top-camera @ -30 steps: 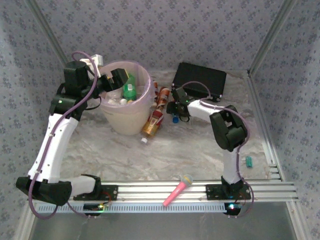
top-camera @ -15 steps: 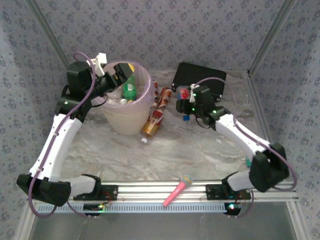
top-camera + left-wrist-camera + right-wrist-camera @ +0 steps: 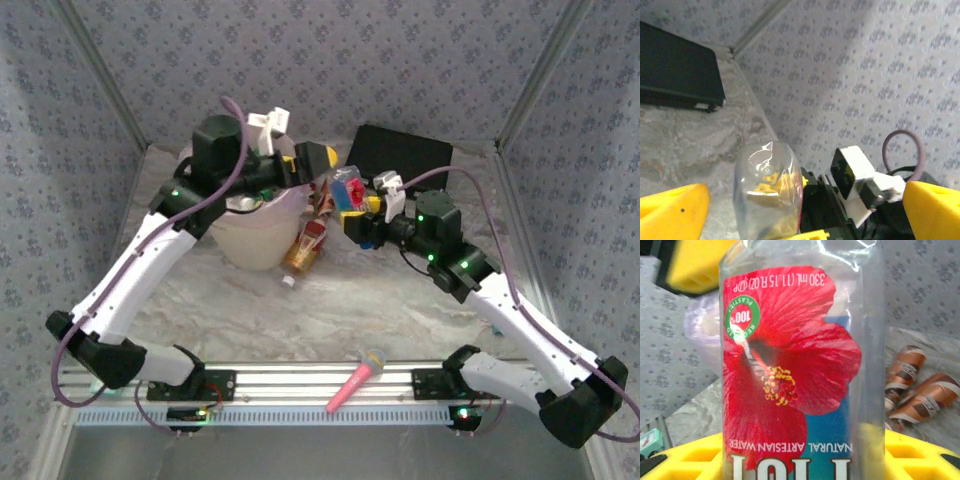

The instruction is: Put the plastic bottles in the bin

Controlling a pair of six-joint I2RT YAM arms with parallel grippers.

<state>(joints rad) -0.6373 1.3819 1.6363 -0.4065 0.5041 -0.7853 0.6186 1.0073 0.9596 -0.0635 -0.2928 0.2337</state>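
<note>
Pale-pink from above: found the bin (image 3: 262, 240) left of centre, the red-labelled water bottle (image 3: 347, 188) just right of its rim, clamped in the right gripper (image 3: 360, 213); saw the left gripper (image 3: 322, 165) spread wide beside it. Left wrist: met the bottle (image 3: 767, 190) low centre between parted fingers (image 3: 672, 210). Right wrist: read its label (image 3: 790, 365) mid-frame.

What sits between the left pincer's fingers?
The clear red-labelled bottle, gripped by the right pincer; the left wrist view shows it between the left pincer's open fingers.
</note>
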